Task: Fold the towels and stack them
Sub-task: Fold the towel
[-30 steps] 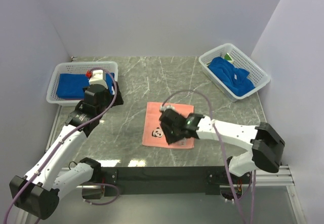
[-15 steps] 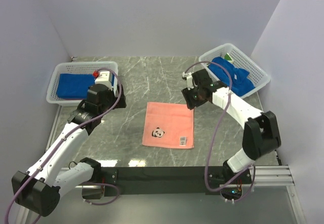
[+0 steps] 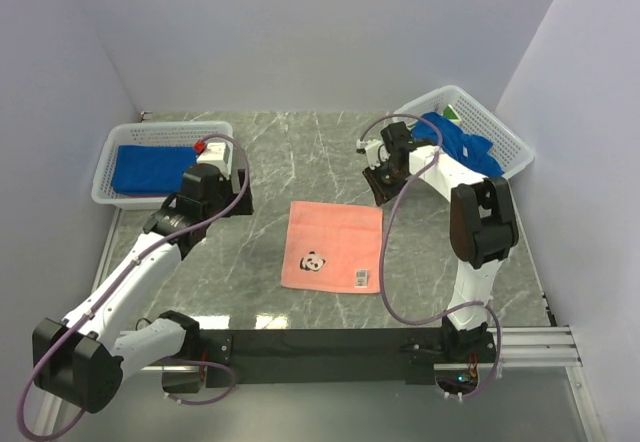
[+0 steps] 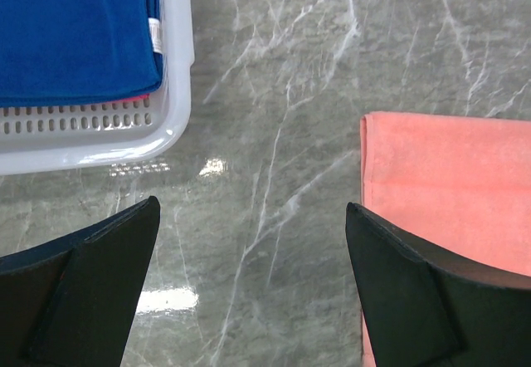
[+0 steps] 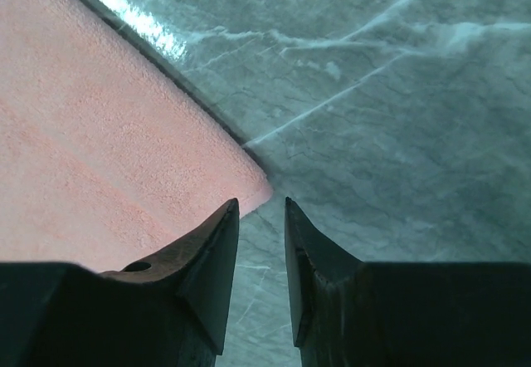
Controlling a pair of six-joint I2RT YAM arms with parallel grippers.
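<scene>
- pink towel: cut off by the left wrist view's edge at 3 o'clock
- blue towel: runs past that view's edge at 11 o'clock
- label on the pink towel: too small to read

A grey, white-veined table is carrying two white lattice baskets, well apart. The left basket is sitting square at the far-left edge. The right basket is sitting angled in the far-right corner. A black rail is running along the near edge.
</scene>
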